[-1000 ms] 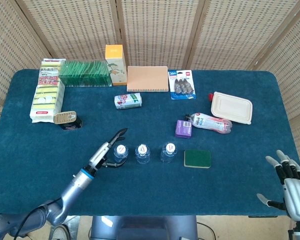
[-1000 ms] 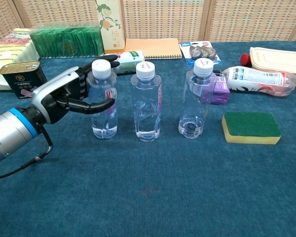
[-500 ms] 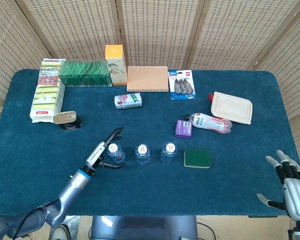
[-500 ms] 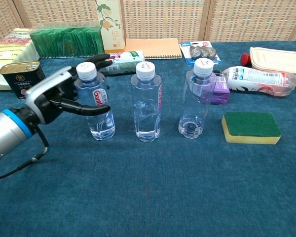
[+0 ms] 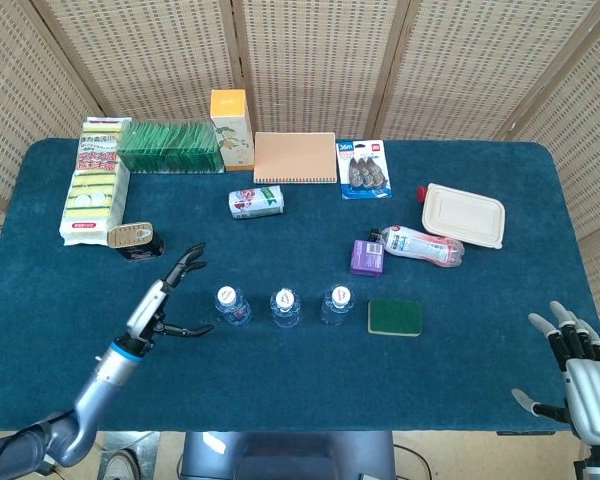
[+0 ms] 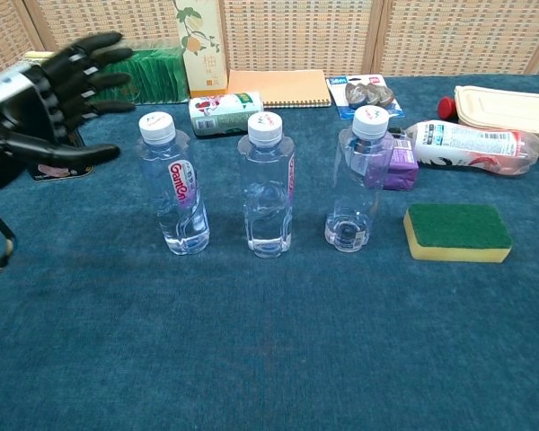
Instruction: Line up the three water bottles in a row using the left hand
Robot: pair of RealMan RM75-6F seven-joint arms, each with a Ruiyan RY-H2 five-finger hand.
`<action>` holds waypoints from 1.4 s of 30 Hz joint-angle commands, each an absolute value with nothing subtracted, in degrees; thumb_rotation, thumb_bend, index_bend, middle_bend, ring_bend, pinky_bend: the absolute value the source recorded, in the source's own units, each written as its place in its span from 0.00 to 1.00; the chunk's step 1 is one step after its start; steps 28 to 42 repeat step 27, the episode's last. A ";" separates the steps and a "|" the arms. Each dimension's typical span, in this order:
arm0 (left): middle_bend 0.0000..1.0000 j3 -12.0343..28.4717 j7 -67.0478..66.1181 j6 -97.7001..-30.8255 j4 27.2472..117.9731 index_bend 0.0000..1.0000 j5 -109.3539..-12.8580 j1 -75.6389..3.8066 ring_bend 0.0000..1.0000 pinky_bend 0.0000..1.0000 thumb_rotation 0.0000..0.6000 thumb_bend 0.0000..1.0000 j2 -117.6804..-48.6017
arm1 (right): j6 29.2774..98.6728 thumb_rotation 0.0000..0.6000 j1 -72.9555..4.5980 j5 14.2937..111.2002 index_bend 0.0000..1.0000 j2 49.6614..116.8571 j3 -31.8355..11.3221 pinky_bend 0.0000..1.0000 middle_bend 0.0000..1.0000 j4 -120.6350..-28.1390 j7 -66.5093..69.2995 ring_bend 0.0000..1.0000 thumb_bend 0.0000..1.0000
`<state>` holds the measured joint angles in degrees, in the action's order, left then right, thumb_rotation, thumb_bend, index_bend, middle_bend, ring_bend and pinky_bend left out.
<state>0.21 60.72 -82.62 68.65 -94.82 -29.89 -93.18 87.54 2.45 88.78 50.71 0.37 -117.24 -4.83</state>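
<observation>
The black left hand [image 6: 45, 99] hangs with fingers spread wide, holding nothing, just left of the three clear plastic water bottles with white caps [image 6: 267, 184], which stand upright in a row on the dark blue cloth-covered table [image 6: 269, 359]; far right, the grey right hand [image 5: 580, 370] rests splayed, empty

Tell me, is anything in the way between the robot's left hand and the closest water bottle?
No. Only bare blue table lies between the open left hand and the nearest water bottle.
</observation>
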 commanded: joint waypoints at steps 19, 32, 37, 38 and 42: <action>0.00 -6.20 27.43 -89.59 89.14 0.00 -93.34 -16.14 0.00 0.01 1.00 0.10 -66.06 | 88.57 1.00 2.87 89.27 0.15 51.64 0.23 0.00 0.02 -116.99 -6.02 0.00 0.00; 0.00 -6.99 17.35 -90.48 94.46 0.00 -90.45 -11.23 0.00 0.01 1.00 0.14 -62.66 | 88.48 1.00 2.68 88.71 0.15 52.31 -0.16 0.00 0.02 -116.80 -6.84 0.00 0.00; 0.00 -6.99 17.35 -90.48 94.46 0.00 -90.45 -11.23 0.00 0.01 1.00 0.14 -62.66 | 88.48 1.00 2.68 88.71 0.15 52.31 -0.16 0.00 0.02 -116.80 -6.84 0.00 0.00; 0.00 -6.99 17.35 -90.48 94.46 0.00 -90.45 -11.23 0.00 0.01 1.00 0.14 -62.66 | 88.48 1.00 2.68 88.71 0.15 52.31 -0.16 0.00 0.02 -116.80 -6.84 0.00 0.00; 0.00 -6.99 17.35 -90.48 94.46 0.00 -90.45 -11.23 0.00 0.01 1.00 0.14 -62.66 | 88.48 1.00 2.68 88.71 0.15 52.31 -0.16 0.00 0.02 -116.80 -6.84 0.00 0.00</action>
